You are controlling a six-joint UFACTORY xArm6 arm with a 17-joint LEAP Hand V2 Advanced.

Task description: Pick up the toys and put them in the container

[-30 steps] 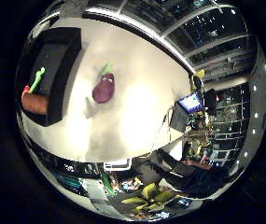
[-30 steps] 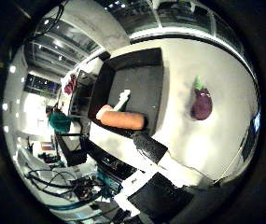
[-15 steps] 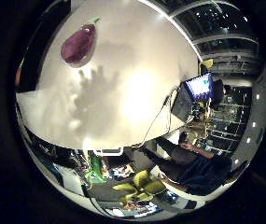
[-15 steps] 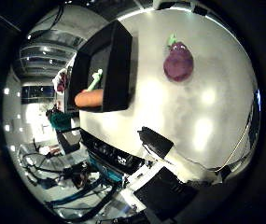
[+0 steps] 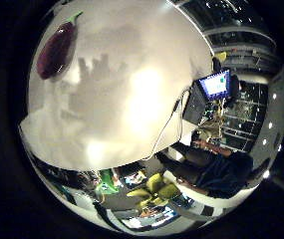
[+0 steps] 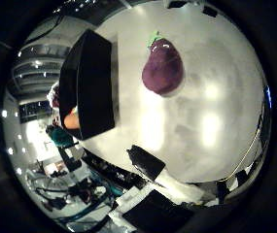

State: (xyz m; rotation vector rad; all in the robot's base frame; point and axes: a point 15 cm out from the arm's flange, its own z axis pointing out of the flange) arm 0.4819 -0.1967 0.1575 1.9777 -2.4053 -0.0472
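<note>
White tabletop (image 6: 211, 97) fills most of what you see from the palm, glossy with bright light spots on it. Your purple toy eggplant (image 6: 163, 68) with its green stem lies on that bare surface, large in the thumb-side view, so it is close under the palm. Beside it, apart from it, stands the black container (image 6: 92, 90), seen from the side; an orange toy (image 6: 71, 120) shows just inside its far end. You cannot tell how the hand's fingers are set, since none of them show; only their shadow falls on the table next to the eggplant. Beyond the table edge a lit monitor (image 5: 215, 83) stands in the room.
</note>
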